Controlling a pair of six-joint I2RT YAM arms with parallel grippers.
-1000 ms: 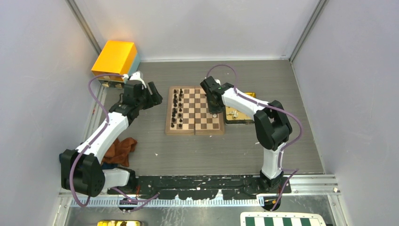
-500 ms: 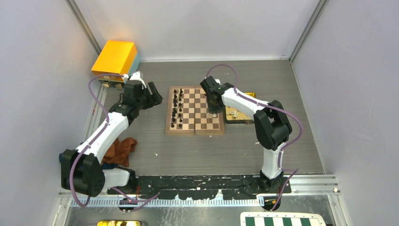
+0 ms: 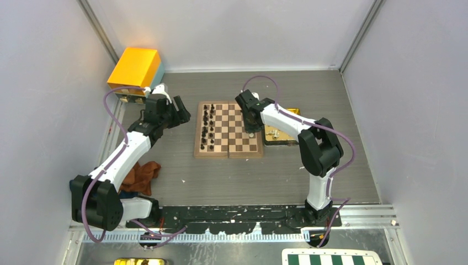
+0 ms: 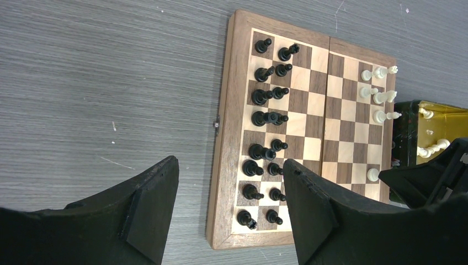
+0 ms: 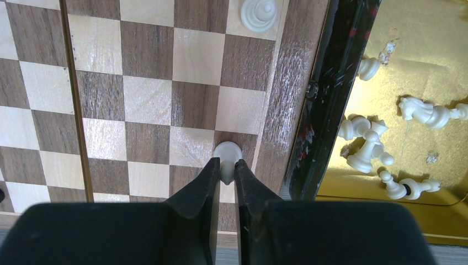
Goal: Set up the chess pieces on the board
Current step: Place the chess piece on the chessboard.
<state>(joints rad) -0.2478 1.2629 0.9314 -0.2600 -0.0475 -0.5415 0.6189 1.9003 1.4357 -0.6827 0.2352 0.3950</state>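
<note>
Currently: seating a white piece at the tray-side edge of the board

The right fingers are closed to a narrow gap and pinch a white piece by its upper part; it looks like a bishop. Its base is on, or just above, a dark square in the file next to the frame of the board; contact cannot be confirmed. The grip is high and vertical, which leaves the base free to meet the square flat and keeps the fingers off neighbouring squares.

A second bishop stands further along the same file. Just beside that edge is the gold tray, holding loose pieces on their sides. It serves as the supply, so transfers stay short.

The left fingers are spread wide with nothing between them. They hang over the desk off the opposite edge, probably parked clear of the working arm. Black pieces fill two files on that side, and that half appears complete. Only a few standing white pieces are set, so most of the white set is not yet placed.

Release only with the base flat; a tilted release would likely tip the piece.
</note>
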